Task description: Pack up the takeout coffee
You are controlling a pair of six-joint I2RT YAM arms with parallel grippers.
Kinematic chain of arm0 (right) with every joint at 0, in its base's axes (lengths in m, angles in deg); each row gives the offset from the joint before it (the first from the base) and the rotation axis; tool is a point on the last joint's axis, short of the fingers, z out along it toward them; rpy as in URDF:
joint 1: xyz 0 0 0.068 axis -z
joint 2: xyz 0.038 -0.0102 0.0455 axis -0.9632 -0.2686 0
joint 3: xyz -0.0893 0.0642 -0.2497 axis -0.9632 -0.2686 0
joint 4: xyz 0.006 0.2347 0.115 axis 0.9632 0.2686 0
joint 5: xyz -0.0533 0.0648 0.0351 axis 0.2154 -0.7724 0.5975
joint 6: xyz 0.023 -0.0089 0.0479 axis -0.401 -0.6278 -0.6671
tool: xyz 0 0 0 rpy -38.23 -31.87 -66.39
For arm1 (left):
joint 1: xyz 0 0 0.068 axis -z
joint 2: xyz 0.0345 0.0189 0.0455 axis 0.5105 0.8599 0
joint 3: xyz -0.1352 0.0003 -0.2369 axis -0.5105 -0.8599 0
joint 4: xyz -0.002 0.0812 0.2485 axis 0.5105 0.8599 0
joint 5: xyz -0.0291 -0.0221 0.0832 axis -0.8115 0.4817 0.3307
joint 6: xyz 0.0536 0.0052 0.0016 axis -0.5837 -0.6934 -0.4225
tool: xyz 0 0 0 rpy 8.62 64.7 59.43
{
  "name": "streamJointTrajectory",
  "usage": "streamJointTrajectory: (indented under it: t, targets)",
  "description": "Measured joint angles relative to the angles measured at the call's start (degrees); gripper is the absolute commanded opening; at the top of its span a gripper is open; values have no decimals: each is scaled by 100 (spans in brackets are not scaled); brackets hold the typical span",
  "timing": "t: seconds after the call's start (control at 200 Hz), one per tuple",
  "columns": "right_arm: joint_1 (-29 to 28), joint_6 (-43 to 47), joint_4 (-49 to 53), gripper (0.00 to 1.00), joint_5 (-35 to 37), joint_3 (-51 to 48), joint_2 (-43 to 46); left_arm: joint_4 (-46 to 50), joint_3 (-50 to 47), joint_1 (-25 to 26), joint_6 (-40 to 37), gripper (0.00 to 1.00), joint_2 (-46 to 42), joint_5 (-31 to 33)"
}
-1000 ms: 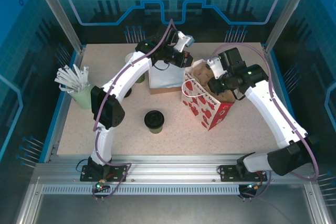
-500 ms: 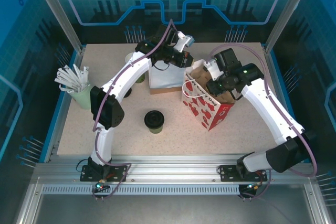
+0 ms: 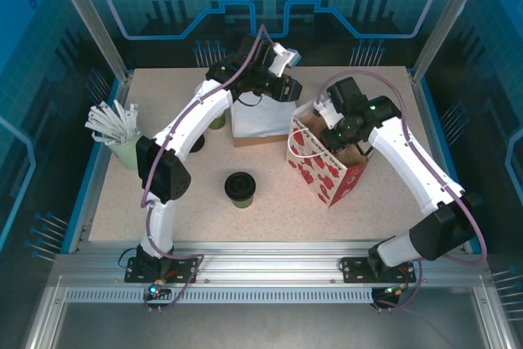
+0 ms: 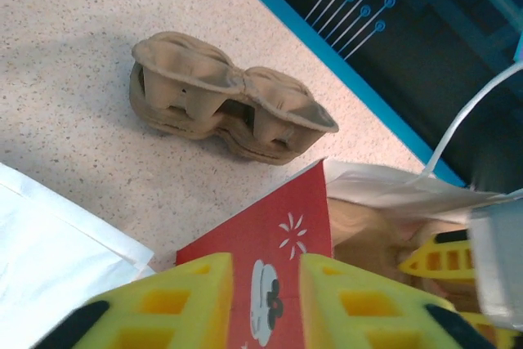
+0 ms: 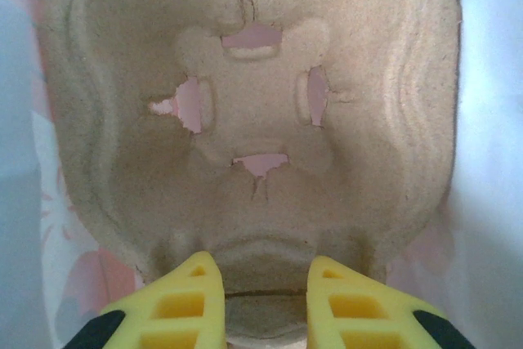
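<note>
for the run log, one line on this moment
left tool: open by gift bag | right tool: holds pulp cup tray | coffee cup: on table

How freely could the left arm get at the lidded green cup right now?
Probably yes. The coffee cup stands alone on bare table with nothing close around it. The left gripper is open over the white bag farther back, so it would only need to pull back.

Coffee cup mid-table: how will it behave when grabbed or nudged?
The coffee cup looks like thin paper, so a hard squeeze probably dents its wall; the black lid likely stiffens the rim. It stands upright on the table, so a high push may tip it and let it roll. Fill level is hidden, so weight is unclear.
</note>
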Motion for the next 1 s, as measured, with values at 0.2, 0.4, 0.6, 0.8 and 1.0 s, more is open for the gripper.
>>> streamJointTrajectory:
  t: [0.2, 0.4, 0.6, 0.8, 1.0]
  targets:
    - [0, 9, 11, 22, -7, -2, -37, -74, 0, -13, 66, 51, -221, 68]
    - [0, 35, -42, 23, -39, -35, -208, -63, 0, -72, 142, 56, -437, 203]
    - [0, 44, -247, 24, -74, -321, -249, -186, -577, -160, 302, 58, -1097, 389]
    - [0, 44, -450, 26, -122, -551, -284, -546, -1585, -160, 557, 59, -2044, 483]
    - [2, 42, -647, 29, -219, -835, -393, -986, -2704, -162, 780, 61, -2997, 713]
